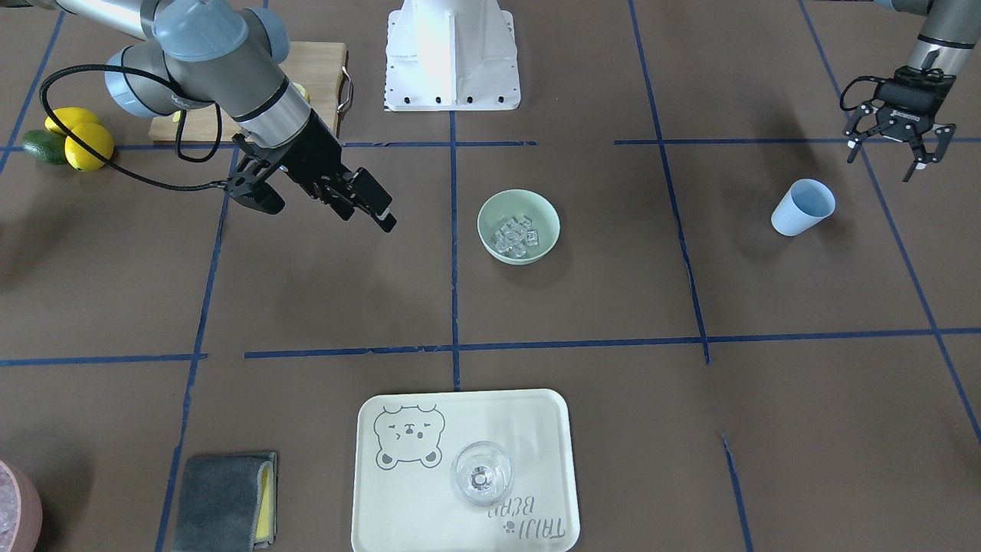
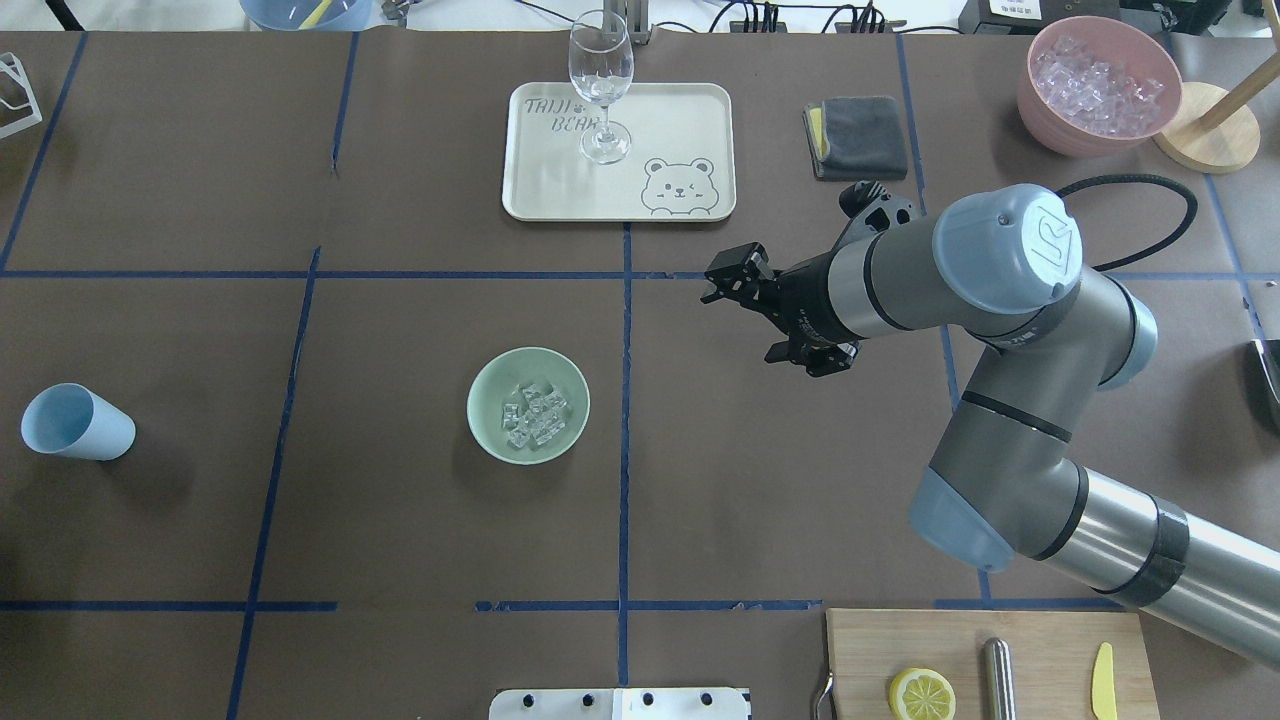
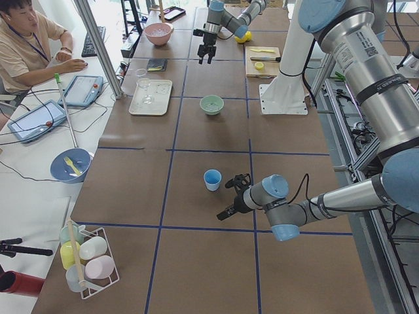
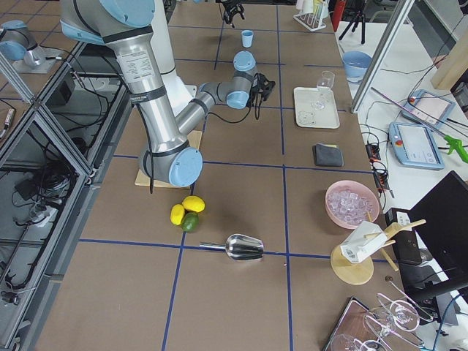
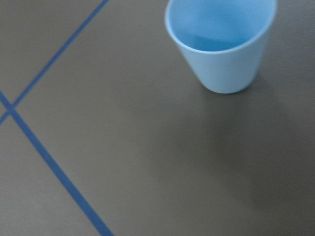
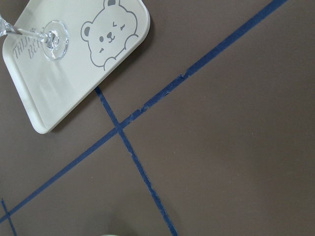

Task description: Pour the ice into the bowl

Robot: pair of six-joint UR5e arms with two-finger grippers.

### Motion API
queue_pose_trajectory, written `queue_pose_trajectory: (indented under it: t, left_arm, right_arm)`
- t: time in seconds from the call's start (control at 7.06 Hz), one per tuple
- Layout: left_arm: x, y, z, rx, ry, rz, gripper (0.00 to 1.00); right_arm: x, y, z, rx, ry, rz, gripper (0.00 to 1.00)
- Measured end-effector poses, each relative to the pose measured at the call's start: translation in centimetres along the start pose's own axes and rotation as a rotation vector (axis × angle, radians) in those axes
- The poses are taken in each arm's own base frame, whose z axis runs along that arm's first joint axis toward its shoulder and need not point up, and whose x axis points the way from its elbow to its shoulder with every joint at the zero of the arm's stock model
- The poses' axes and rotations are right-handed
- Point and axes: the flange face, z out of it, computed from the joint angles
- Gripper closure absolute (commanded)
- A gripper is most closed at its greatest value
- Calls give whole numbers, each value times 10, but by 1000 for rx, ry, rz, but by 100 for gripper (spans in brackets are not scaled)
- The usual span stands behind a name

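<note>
The pale mint-green bowl (image 1: 519,201) stands upright near the table's middle and also shows in the overhead view (image 2: 483,400). Several clear ice cubes (image 1: 516,234) lie inside it (image 2: 533,413). An empty light blue cup (image 1: 802,207) stands upright far out on my left side (image 2: 77,423) and fills the top of the left wrist view (image 5: 221,44). My left gripper (image 1: 885,159) hangs open and empty just behind the cup. My right gripper (image 1: 326,211) is open and empty, held above the table beside the bowl on my right (image 2: 745,320).
A cream bear tray (image 1: 414,506) with a clear wine glass (image 1: 480,475) lies across the table. A grey cloth (image 2: 855,137) and a pink bowl of ice (image 2: 1098,85) sit far right. A cutting board (image 2: 990,665) lies near my base, lemons (image 1: 80,138) beside it.
</note>
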Motion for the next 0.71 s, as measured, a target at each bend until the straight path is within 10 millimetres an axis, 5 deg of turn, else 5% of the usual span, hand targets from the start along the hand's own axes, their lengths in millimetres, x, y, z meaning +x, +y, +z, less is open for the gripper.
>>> queue_pose_trajectory:
  t: [0.42, 0.71]
  left_arm:
    - [-85, -70, 20, -52, -39, -121, 0]
    - [-159, -105, 2, -113, 88, -408, 0]
  right_arm:
    - [1, 12, 8, 7, -1, -10, 0]
    - [1, 30, 18, 19, -3, -23, 0]
